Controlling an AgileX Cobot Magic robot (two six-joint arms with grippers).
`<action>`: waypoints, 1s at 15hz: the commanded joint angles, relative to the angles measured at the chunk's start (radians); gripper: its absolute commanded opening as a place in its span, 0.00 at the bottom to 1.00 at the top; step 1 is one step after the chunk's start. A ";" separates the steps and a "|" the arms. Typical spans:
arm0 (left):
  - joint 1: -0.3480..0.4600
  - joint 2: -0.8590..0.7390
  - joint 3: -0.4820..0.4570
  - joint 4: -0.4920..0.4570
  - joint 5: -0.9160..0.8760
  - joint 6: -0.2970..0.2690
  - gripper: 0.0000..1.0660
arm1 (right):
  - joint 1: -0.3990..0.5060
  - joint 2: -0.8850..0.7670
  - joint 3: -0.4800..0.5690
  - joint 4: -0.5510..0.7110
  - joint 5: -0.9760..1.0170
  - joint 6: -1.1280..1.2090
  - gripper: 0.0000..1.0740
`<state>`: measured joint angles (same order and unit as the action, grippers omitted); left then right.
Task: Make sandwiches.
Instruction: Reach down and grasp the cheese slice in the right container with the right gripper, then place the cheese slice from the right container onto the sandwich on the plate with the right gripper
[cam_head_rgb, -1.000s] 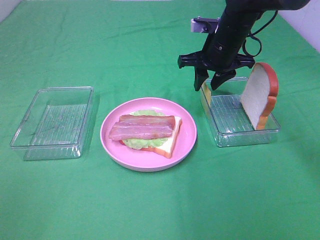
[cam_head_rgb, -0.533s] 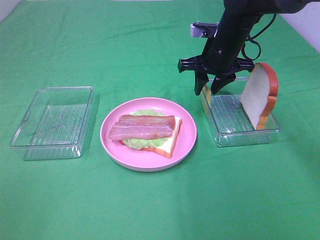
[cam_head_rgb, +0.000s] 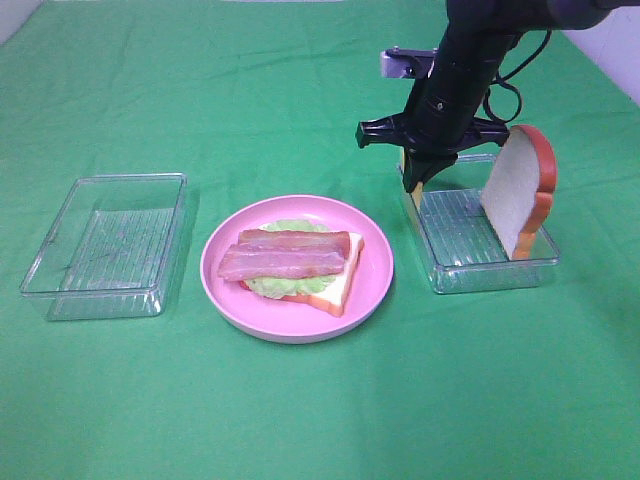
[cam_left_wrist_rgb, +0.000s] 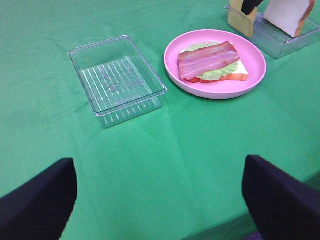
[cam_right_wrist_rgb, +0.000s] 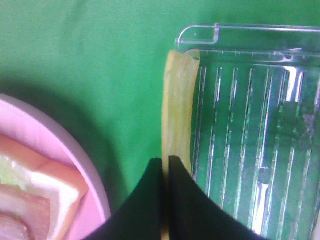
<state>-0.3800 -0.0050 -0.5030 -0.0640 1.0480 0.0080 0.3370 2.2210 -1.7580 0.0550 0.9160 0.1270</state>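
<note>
On the round pink plate (cam_head_rgb: 215, 290), at the middle of the green cloth (cam_head_rgb: 300, 100), lies the part-built sandwich (cam_head_rgb: 300, 268). A white bread slice (cam_head_rgb: 347, 280) with orange-brown crust is at the bottom, a pale green lettuce leaf (cam_head_rgb: 272, 287) lies on it, and reddish-brown bacon strips (cam_head_rgb: 288, 256) lie across the top.

The thin yellow cheese slice (cam_right_wrist_rgb: 178, 95) stands on edge against the wall of the right tray (cam_head_rgb: 470, 272) that faces the plate. The right gripper (cam_head_rgb: 417, 182) comes down from above, and its dark fingertips (cam_right_wrist_rgb: 150, 200) are pinched together on the upper edge of the cheese slice. At the far end of the same clear tray a second bread slice (cam_head_rgb: 510, 195) stands upright and leans against the wall.

On the other side of the plate, a little apart from it, sits the left tray (cam_head_rgb: 60, 290), also clear plastic with a ribbed floor. The left gripper (cam_left_wrist_rgb: 157, 165) hangs over bare cloth, well back from the trays and the plate. Its two black fingers (cam_left_wrist_rgb: 37, 202) are spread wide and hold nothing.
</note>
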 joint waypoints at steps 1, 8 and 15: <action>-0.001 -0.009 0.002 -0.007 -0.010 0.001 0.80 | -0.002 -0.017 -0.005 -0.009 0.011 -0.007 0.00; -0.001 -0.009 0.002 -0.007 -0.010 0.001 0.80 | -0.001 -0.183 -0.005 0.155 0.105 -0.141 0.00; -0.001 -0.009 0.002 -0.007 -0.010 0.001 0.80 | 0.104 -0.156 0.138 0.678 0.054 -0.472 0.00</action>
<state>-0.3800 -0.0050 -0.5030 -0.0640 1.0480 0.0080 0.4210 2.0510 -1.6330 0.7070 0.9970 -0.3200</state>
